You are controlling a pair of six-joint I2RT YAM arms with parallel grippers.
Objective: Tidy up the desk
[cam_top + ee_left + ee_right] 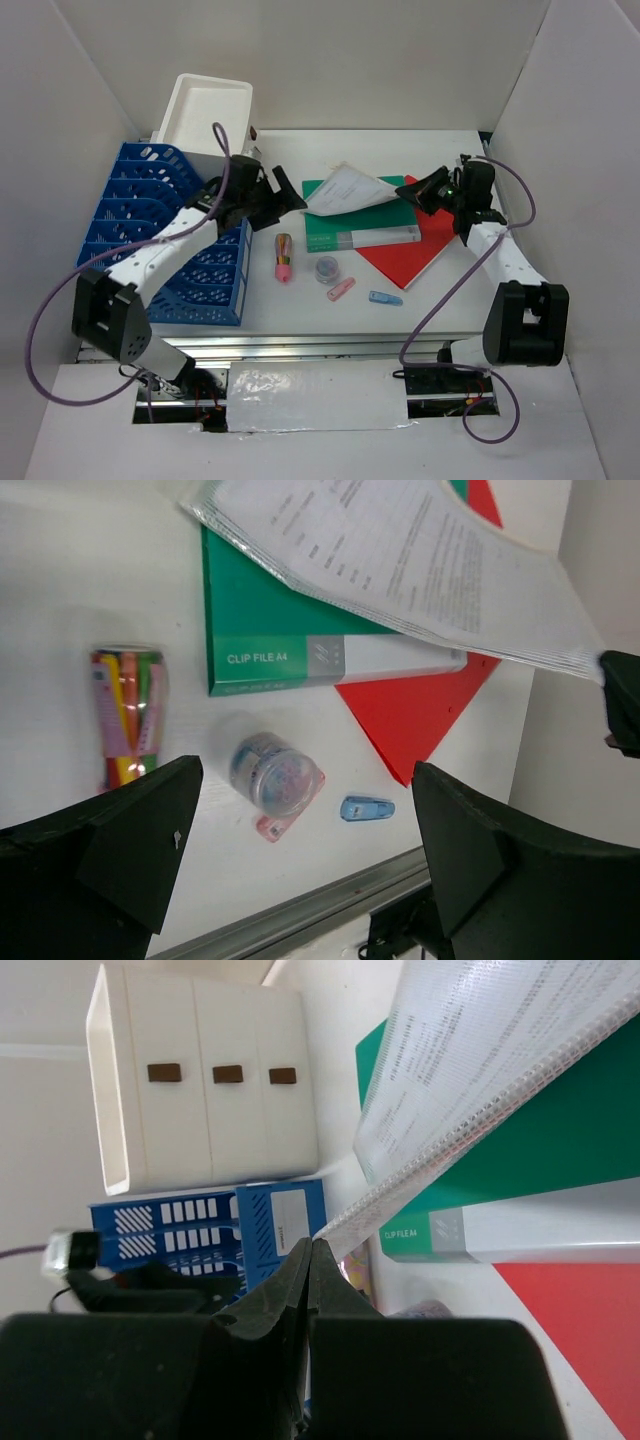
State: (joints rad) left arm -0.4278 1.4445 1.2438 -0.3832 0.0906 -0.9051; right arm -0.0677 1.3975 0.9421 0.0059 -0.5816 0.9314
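Black right fingers (275,1300) fill the bottom of the right wrist view. They are pressed together on one corner of a clear plastic sleeve of printed sheets (480,1070), which hangs tilted above a green clip file (560,1160). A red folder (590,1330) lies beneath the file.

Left fingers (130,830) stand wide apart and hold nothing. They hover over a tube of coloured pens (128,710), a small round tub (275,770) and a blue clip (367,808).

These small things and the file rest on the white desk surface (300,305), which spreads between the two arms. A blue file rack (140,185) sits at its left and a white drawer box (200,1090) behind that.

Risk: a one-corner grip lets the sleeve sag, so it may slip free or spill its sheets, and its low edge could drag the file.

White lettering on the file reads "CLIP FILE A4". The sheets' print is too small to read.
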